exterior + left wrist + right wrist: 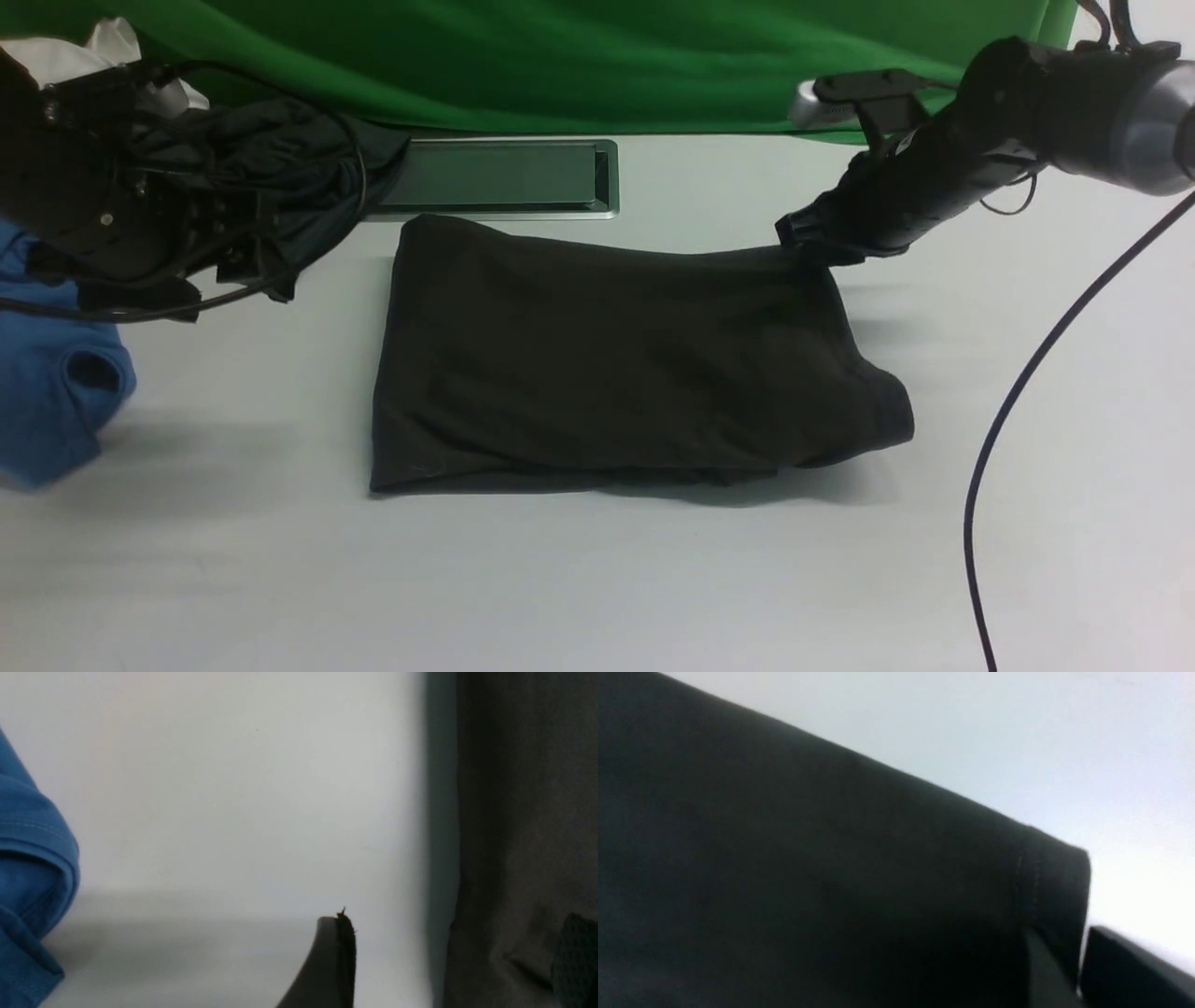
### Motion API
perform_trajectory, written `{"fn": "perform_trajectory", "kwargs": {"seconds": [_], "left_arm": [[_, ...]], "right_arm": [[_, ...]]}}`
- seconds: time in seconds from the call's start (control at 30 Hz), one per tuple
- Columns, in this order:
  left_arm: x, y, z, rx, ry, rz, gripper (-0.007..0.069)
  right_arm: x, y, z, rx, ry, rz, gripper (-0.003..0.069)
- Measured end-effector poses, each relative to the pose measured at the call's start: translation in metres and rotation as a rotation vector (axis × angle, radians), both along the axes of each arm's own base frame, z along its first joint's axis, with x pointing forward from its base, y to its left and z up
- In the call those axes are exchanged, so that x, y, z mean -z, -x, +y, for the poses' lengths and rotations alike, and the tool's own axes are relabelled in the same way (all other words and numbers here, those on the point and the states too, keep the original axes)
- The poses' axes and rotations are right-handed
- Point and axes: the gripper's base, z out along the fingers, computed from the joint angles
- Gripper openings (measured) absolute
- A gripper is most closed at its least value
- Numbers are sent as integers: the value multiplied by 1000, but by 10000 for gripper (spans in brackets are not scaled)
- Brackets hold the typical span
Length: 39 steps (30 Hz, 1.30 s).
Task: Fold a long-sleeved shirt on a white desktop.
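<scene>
Front view: the long-sleeved shirt (pixel 607 364) lies folded, a dark rectangle.

Front view wide; wrist views close; shirt (pixel 607 364) shared.

Shirt (pixel 607 364): you have it very dark, olive-black, folded into one broad rectangle and lying flat near the middle of the bench (pixel 597 579). The left edge runs straight. The right end bulges in a rounded roll. A stitched hem shows at the far right corner. The far edge lies just short of the grey metal hatch (pixel 504 177) set in the bench. Bench: matte white, flat.
</scene>
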Motion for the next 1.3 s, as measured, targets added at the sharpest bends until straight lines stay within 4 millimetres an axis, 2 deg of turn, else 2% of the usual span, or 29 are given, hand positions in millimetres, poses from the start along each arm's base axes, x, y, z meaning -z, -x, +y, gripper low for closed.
{"fn": "perform_trajectory", "kwargs": {"seconds": [0.07,0.13,0.17,0.2,0.27,0.3,0.33,0.37,0.4,0.5,0.57,0.6,0.63,0.67,0.7,0.73,0.77,0.8,0.87,0.9,0.97,1.0,1.07,1.23,1.27,1.3], "left_arm": [[0,1,-1,2,7,11,596],[1,2,-2,8,15,25,596],[1,3,-2,11,17,28,596],[1,3,-3,28,28,31,596],[-1,3,-8,58,75,26,596],[-1,4,-9,63,82,27,596],[-5,4,-17,130,150,2,596],[-5,4,-18,127,164,2,596],[-9,5,-24,184,219,-26,596],[-25,8,-38,287,360,-109,594],[-35,12,-47,345,415,-146,579],[-38,14,-50,359,426,-155,573],[-45,19,-61,408,441,-169,543],[-46,20,-62,414,442,-170,533],[-51,25,-71,450,443,-174,493],[-57,31,-81,490,429,-177,450],[-58,33,-83,496,429,-180,442],[-64,39,-90,527,409,-186,401],[-80,63,-105,594,316,-191,279],[-83,67,-107,603,307,-197,269],[-94,91,-112,601,227,-184,161],[-97,108,-111,582,164,-176,99],[-98,133,-108,541,108,-175,39],[-84,199,-92,433,96,-213,16],[-84,199,-92,429,97,-213,16],[-81,209,-89,420,105,-229,16]], "right_arm": [[-9,1,-3,-1,9,-15,283],[-29,4,-10,7,5,-53,351],[-35,5,-11,8,4,-63,362],[-55,10,-18,19,-2,-98,386],[-91,21,-27,31,-13,-166,391],[-91,21,-28,31,-10,-165,391],[-129,37,-35,32,-9,-239,378],[-132,39,-37,33,-8,-245,375],[-157,53,-41,29,-5,-288,347],[-201,87,-46,23,-14,-352,235],[-224,110,-50,32,-29,-376,136],[-228,115,-51,36,-32,-381,106],[-247,141,-56,52,-38,-427,49],[-248,144,-57,53,-39,-431,46],[-254,160,-60,62,-46,-454,30],[-256,177,-63,72,-54,-473,22],[-256,182,-64,74,-57,-480,20],[-253,196,-67,79,-60,-495,19],[-238,230,-74,101,-76,-563,17],[-236,232,-75,102,-76,-569,17],[-219,260,-81,124,-91,-643,17],[-202,281,-86,143,-105,-711,17],[-181,303,-91,160,-118,-779,17],[-128,353,-102,205,-189,-949,20],[-127,354,-102,206,-194,-954,21],[-122,359,-103,213,-212,-973,22]]}}
